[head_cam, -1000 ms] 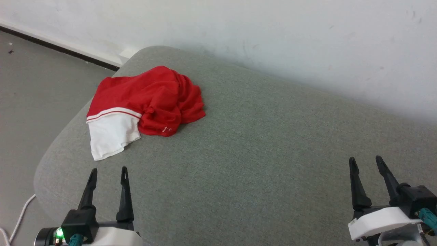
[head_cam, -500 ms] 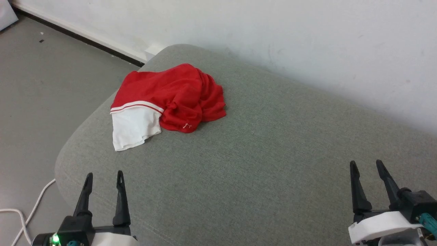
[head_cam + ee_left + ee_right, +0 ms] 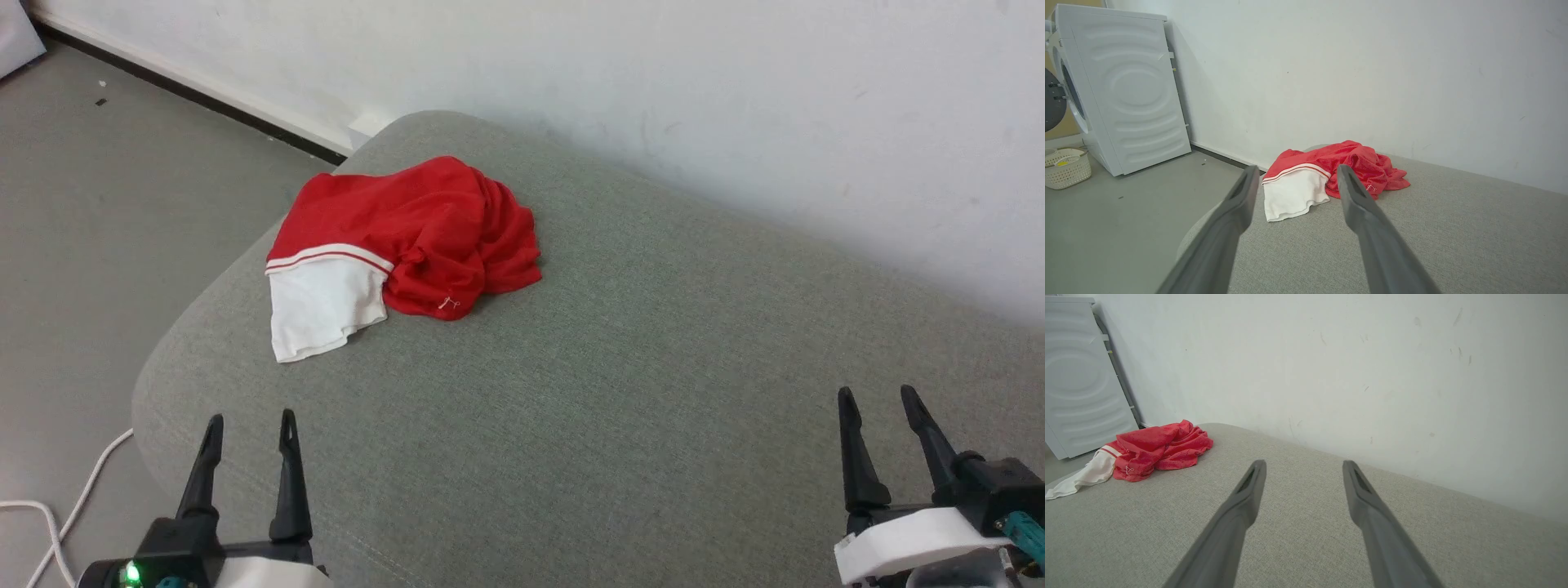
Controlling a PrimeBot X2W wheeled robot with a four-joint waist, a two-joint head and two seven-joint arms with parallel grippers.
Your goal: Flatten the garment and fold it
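L hand (image 3: 251, 416), R hand (image 3: 876, 391): both agape, empty

Home laundry corner: washing machine (image 3: 1126, 90), basket (image 3: 1063, 167).

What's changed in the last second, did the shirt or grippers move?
The head camera turned left, so the view shifted. The shirt lies crumpled in the same shape on the cushion, untouched. Left gripper and right gripper stay open, apart from it.

The shirt (image 3: 408, 237) lies on the cushion (image 3: 653, 392) near its far left corner, the wall (image 3: 653, 82) behind. Left of the cushion, on the floor (image 3: 82, 204), stands a washer (image 3: 1126, 90), a basket (image 3: 1063, 167) beside it.
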